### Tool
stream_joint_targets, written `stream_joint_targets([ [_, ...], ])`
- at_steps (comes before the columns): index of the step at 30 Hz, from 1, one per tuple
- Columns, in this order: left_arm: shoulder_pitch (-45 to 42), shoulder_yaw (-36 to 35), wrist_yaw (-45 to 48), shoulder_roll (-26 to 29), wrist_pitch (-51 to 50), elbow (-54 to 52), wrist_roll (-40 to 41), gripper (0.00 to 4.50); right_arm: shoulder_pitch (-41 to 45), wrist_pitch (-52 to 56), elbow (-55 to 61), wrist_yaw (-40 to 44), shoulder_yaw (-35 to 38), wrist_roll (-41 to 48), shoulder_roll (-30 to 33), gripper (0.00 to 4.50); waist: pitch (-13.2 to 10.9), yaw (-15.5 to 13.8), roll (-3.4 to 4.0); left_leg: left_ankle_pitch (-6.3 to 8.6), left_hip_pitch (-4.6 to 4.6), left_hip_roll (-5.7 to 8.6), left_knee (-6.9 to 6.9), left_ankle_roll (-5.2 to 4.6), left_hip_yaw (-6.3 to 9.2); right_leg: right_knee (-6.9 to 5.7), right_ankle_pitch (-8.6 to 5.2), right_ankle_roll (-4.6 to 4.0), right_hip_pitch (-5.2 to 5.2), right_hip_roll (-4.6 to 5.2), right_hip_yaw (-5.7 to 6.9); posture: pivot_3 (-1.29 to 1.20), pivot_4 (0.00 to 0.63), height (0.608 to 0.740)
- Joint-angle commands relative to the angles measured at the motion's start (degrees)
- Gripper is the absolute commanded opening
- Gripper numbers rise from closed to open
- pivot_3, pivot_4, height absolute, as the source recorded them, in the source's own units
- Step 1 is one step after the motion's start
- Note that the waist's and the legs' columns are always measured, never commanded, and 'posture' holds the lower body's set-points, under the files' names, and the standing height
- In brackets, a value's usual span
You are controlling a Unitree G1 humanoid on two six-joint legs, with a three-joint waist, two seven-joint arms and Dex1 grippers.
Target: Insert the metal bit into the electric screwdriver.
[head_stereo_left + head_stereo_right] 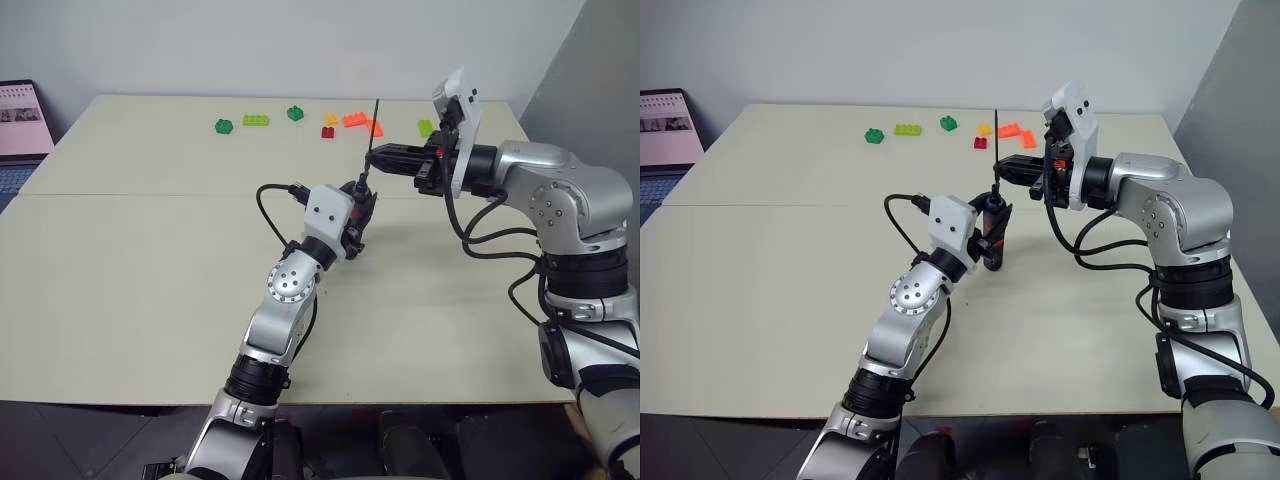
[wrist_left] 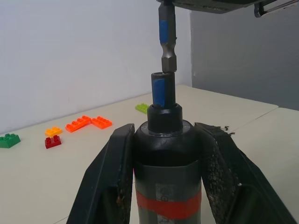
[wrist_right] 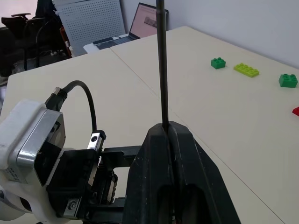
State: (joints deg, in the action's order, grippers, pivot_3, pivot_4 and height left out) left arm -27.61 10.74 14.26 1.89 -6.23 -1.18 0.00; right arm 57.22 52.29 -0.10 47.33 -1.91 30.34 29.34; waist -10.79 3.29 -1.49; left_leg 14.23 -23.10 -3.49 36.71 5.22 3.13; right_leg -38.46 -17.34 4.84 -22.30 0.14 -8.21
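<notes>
Two pincers meet over the table [image 1: 150, 260]: my left pincer [image 1: 362, 200] clamps the screwdriver [image 2: 164, 154] upright. Right wrist camera: my right pincer [image 3: 169, 135], fully closed, pinches the bit [image 3: 161, 60], just above the screwdriver's tip.

Two arms of shiny silver metal with black rings at the joints. Round silver elbow cap on the left arm [image 1: 291, 283], with small screws set in a ring and a dark dot in the middle. Same kind of round cap with screws on the right arm [image 1: 556, 207]. White boxy block just behind each pincer, with tiny holes on its face. Black cables [image 1: 490, 235] looping out behind the right pincer [image 1: 373, 156], and one more black cable curling out behind the left pincer [image 1: 360, 205]. Pincer fingers [image 2: 111, 182] black, flat and long, a bit scuffed and crumbly on the inner edges.
</notes>
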Motion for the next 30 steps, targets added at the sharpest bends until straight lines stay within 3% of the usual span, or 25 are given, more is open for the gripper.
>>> stream_joint_targets([
  [1,-0.8,-0.3,-0.2,0.0,1.0,-0.9,-0.4,1.64,0.7,-0.9,1.8,0.3,0.4,0.3,0.1,0.0,0.0,0.0,0.0,0.0,0.0,0.0,0.0,0.0,0.0,0.0,0.0,0.0,0.0,0.0,0.0,0.0,0.15,0.74],
  [30,-0.5,-0.2,-0.1,0.1,1.1,-1.1,-0.4,1.64,0.2,-3.4,0.5,1.2,-1.0,-1.7,0.3,0.0,0.0,0.0,0.0,0.0,0.0,0.0,0.0,0.0,0.0,-0.01,0.0,0.0,0.0,0.0,0.0,0.0,0.15,0.74],
])
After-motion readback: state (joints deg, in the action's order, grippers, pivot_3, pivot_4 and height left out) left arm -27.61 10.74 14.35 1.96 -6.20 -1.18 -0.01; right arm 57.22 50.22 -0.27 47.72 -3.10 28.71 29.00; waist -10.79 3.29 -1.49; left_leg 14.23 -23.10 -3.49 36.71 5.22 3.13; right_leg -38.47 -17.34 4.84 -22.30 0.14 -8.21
